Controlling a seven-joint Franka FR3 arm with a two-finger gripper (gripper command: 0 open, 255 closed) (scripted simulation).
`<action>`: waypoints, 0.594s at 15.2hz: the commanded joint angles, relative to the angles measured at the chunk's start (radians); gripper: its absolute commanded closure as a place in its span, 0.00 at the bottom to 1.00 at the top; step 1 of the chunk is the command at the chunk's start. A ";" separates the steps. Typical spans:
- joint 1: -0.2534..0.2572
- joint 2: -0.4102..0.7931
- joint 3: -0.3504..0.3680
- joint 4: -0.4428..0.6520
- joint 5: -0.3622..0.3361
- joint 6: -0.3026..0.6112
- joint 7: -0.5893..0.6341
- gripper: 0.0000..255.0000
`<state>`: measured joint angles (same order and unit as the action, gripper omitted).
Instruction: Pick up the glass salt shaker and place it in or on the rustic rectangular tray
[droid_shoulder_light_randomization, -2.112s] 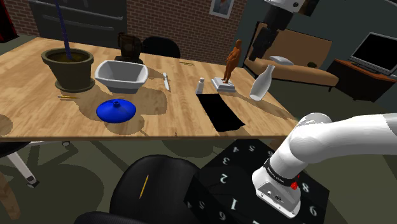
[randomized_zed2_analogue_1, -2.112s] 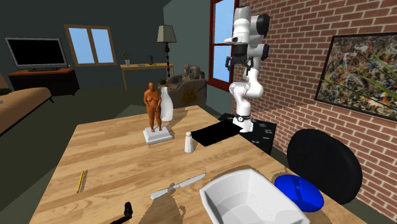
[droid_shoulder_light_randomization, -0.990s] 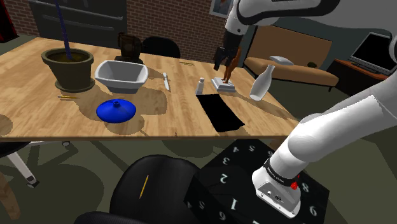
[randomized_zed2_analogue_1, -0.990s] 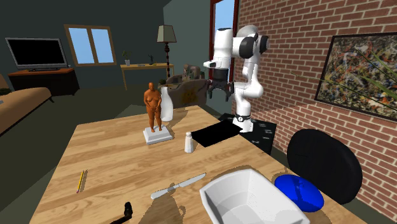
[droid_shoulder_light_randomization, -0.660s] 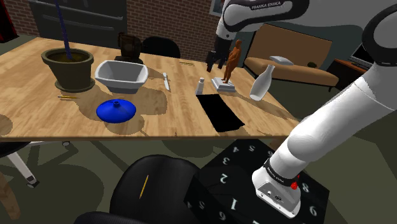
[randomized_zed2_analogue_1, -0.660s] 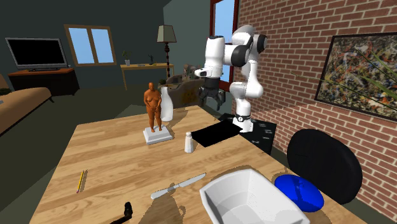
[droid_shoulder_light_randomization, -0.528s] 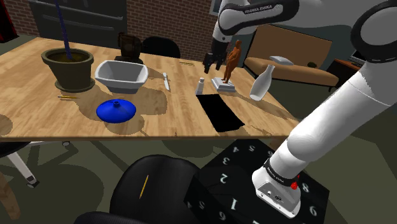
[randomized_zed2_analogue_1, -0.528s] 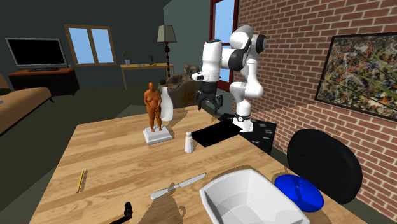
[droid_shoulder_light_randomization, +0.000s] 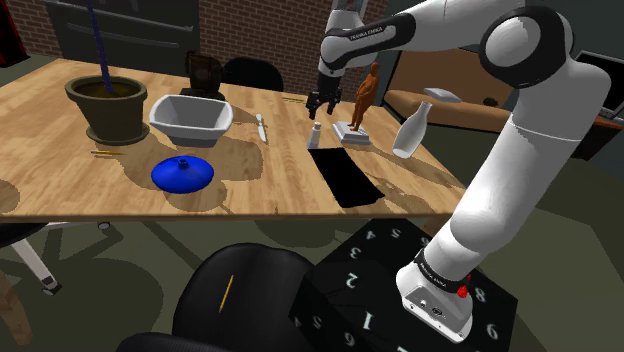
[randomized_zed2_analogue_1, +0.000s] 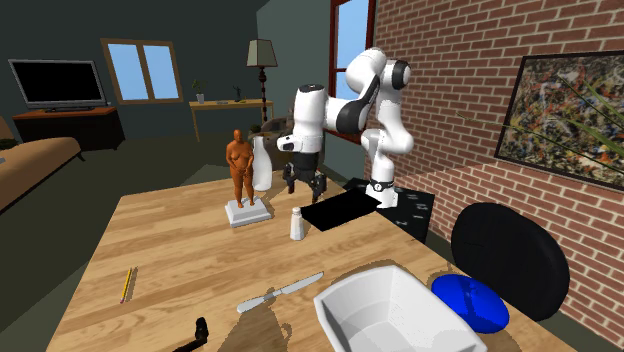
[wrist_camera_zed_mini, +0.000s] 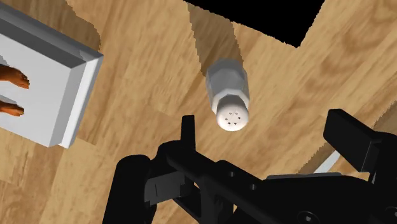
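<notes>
A small pale salt shaker (droid_shoulder_light_randomization: 315, 133) with a holed cap stands upright on the wooden table (droid_shoulder_light_randomization: 60, 180), just beyond the far end of a flat black rectangular tray (droid_shoulder_light_randomization: 345, 177). My gripper (droid_shoulder_light_randomization: 320, 105) hovers a little above the shaker, open, with nothing between its fingers. From across the table, the gripper (randomized_zed2_analogue_1: 303, 185) hangs over the shaker (randomized_zed2_analogue_1: 297, 223), with the tray (randomized_zed2_analogue_1: 340, 208) beside it. Looking along the hand, the shaker (wrist_camera_zed_mini: 229, 95) stands upright below the spread gripper (wrist_camera_zed_mini: 267, 137), a corner of the tray (wrist_camera_zed_mini: 254, 16) beyond it.
An orange figurine (droid_shoulder_light_randomization: 365, 95) on a white base and a white bottle vase (droid_shoulder_light_randomization: 412, 130) stand close to the shaker, toward the shoulder view's right. A knife (droid_shoulder_light_randomization: 262, 127), white bowl (droid_shoulder_light_randomization: 190, 118), blue lid (droid_shoulder_light_randomization: 183, 172) and plant pot (droid_shoulder_light_randomization: 107, 105) lie further left.
The arm has swung down from high above its stand and out over the table. The gripper now hangs just above the shaker. Nothing on the table has moved.
</notes>
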<state>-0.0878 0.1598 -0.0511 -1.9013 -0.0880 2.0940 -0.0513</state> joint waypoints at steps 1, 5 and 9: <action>-0.005 0.075 -0.006 0.060 -0.005 0.013 0.006 0.00; -0.007 0.098 -0.007 0.036 -0.006 0.060 0.007 0.00; -0.009 0.120 -0.009 0.017 -0.007 0.101 0.007 0.00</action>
<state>-0.0968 0.2774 -0.0593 -1.8773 -0.0944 2.1853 -0.0445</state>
